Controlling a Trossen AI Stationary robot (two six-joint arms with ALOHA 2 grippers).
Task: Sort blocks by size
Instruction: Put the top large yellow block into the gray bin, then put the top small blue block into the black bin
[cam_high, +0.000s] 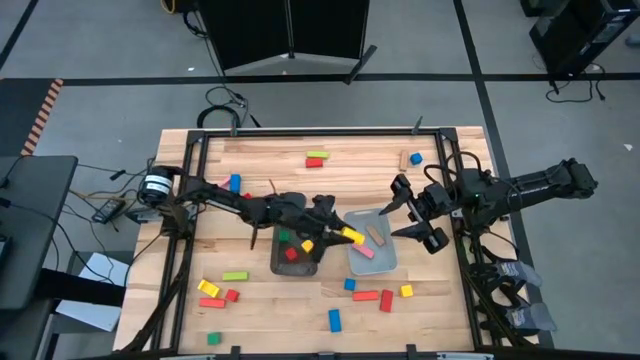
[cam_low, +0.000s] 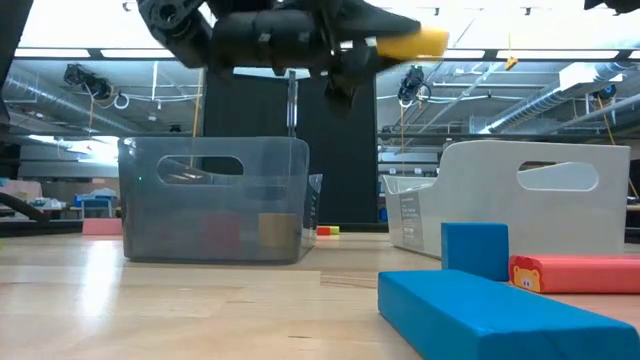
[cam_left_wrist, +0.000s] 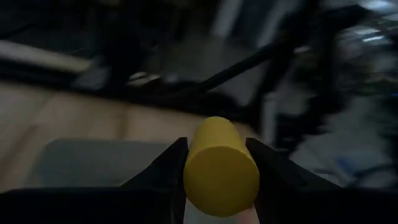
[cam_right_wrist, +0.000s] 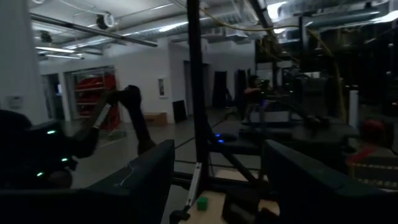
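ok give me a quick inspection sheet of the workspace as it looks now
surface: wooden table, bare wood between scattered pieces
job's things: coloured blocks loose along the near side and far edge; several in the dark grey tray, a few in the pale tray
clutter: nothing seen
grippers: left gripper holds a yellow block above the left side of the pale tray; right gripper open, empty, raised beside the pale tray
cables: black cables on the floor past the far edge and left of the table
surroundings: grey floor, dark panel behind the table
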